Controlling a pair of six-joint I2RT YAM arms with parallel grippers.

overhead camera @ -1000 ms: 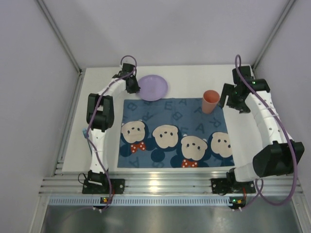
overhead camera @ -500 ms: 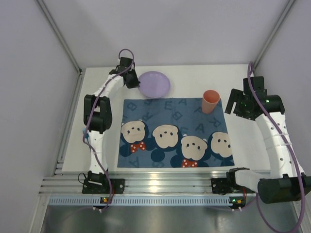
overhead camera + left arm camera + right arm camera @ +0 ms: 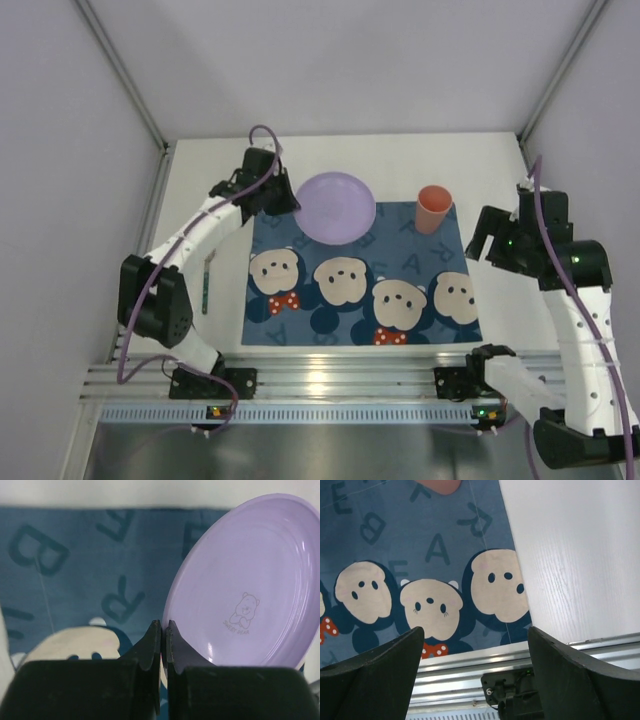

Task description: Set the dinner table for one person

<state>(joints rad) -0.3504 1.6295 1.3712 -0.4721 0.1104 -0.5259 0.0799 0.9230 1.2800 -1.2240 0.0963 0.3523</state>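
Note:
A purple plate [image 3: 338, 205] hangs tilted over the far edge of the blue mouse placemat [image 3: 360, 275], which lies on the white dinner table [image 3: 500, 160]. My left gripper [image 3: 290, 203] is shut on the plate's left rim. In the left wrist view the plate [image 3: 250, 590] rises to the right of the pinched left gripper [image 3: 163, 625]. An orange cup [image 3: 432, 208] stands upright at the placemat's far right corner. My right gripper [image 3: 490, 235] is open and empty, off to the right of the cup. The right gripper [image 3: 476, 635] shows wide apart above the table just right of the placemat.
A thin green utensil [image 3: 206, 283] lies on the table left of the placemat. The aluminium rail [image 3: 330, 378] runs along the near edge with both arm bases. Grey walls enclose the table on the far side and both flanks.
My left gripper closed on the plate's rim and carried it right and nearer, over the placemat's far edge. My right arm pulled back from the cup toward the near right.

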